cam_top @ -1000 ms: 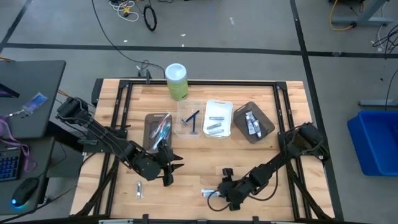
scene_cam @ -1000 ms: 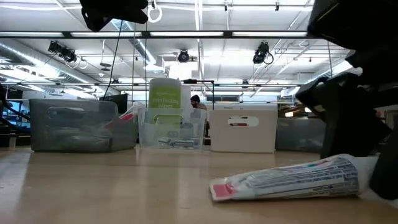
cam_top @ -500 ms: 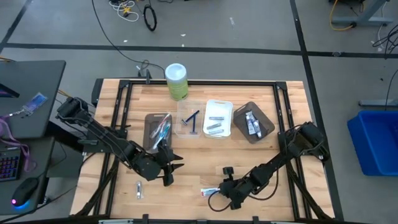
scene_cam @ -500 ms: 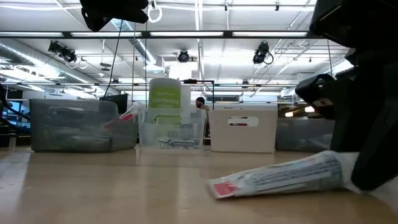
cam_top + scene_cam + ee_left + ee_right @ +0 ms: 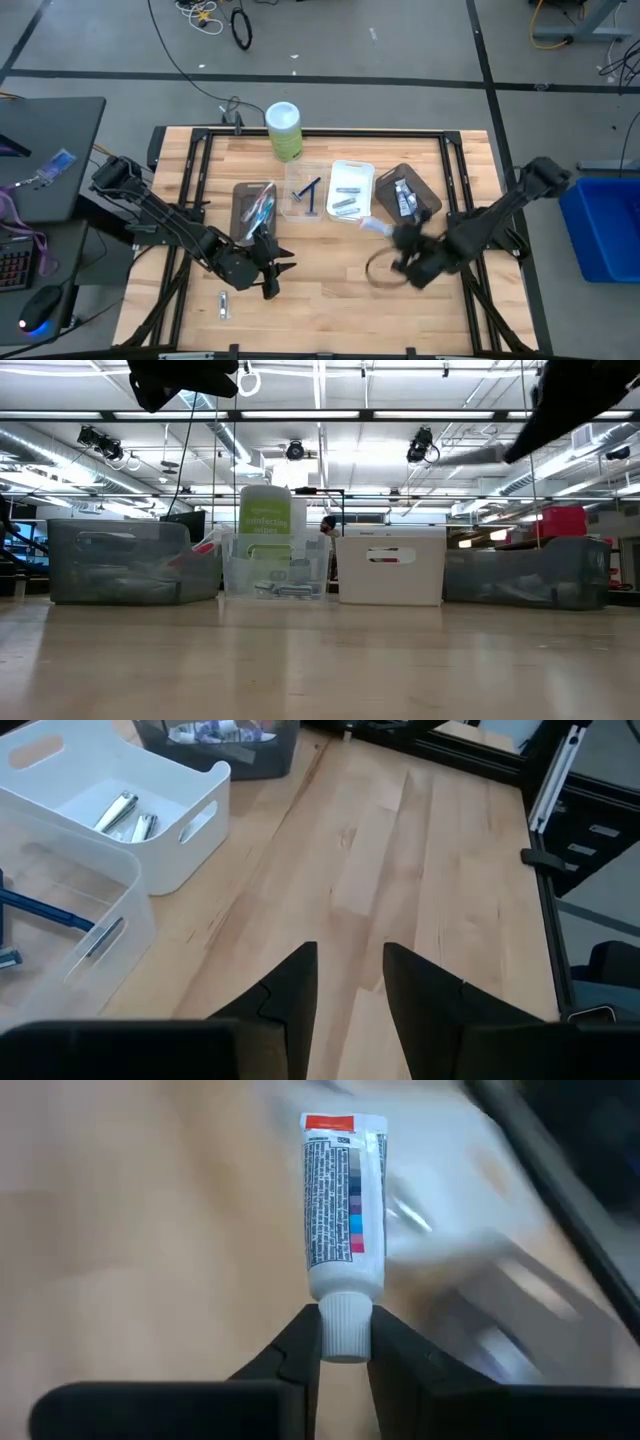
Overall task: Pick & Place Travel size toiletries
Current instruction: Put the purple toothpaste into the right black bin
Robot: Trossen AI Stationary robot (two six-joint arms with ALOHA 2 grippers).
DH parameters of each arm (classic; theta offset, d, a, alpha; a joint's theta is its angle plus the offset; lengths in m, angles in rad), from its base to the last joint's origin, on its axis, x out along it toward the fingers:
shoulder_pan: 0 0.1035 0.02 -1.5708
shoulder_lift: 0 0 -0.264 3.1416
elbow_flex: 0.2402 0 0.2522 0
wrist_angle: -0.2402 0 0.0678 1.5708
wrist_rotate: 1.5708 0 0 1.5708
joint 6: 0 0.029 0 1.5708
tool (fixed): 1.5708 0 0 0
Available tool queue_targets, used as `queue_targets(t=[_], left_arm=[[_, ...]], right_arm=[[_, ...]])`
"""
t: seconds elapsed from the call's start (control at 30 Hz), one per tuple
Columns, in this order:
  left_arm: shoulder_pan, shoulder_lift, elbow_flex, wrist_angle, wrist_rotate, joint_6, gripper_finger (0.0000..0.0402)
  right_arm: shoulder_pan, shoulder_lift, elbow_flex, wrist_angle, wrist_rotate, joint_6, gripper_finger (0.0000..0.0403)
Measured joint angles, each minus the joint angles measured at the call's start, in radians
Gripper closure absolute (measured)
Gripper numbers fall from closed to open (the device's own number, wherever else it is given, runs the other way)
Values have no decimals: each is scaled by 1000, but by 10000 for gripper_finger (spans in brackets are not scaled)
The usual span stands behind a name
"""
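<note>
A white mini toothpaste tube [image 5: 345, 1205] with a red end hangs in the air; my right gripper [image 5: 345, 1342] is shut on it. In the high view this gripper [image 5: 386, 233] and the tube [image 5: 370, 228] are above the table, just near of the white tray [image 5: 350, 190] and the right grey tray [image 5: 408, 197]. My left gripper [image 5: 278, 262] hovers open over the table's left half, nothing between its fingers [image 5: 300, 985]. A small silver piece [image 5: 222, 305] lies flat on the table near the front left. My right gripper pinches the tube's white cap [image 5: 345, 1328] between its two fingers. The tube sticks out ahead of the fingers, in line with them, its red crimped end [image 5: 330, 1123] farthest away. It is lifted clear of the table.
At the table's back stand a left grey tray [image 5: 255, 210] with toothbrushes, a clear tray [image 5: 307, 195] with a blue stick, the white tray with silver pieces and the right grey tray with tubes. A green bottle [image 5: 284, 130] stands behind them. Bare wood lies in the near half.
My right gripper has raised the toothpaste tube off the table near the front edge, cap end first. It has carried the tube up and toward the far right, close to the right grey tray. The tube is now at the upper right of the low view.
</note>
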Motion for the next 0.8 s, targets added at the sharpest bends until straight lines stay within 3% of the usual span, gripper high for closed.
queue_targets(t=[0.17,0.3,0.57,0.8], left_arm=[[0,0,0,0,0,3,278],[0,0,0,0,0,3,278],[0,0,0,-1,1,3,278],[0,0,0,-1,1,3,278]], right_arm=[[-108,-73,0,-457,-11,452,337],[-181,-75,0,-619,-16,686,329],[-272,-75,-25,-523,-39,593,321],[-350,-74,-199,-363,-146,545,319]])
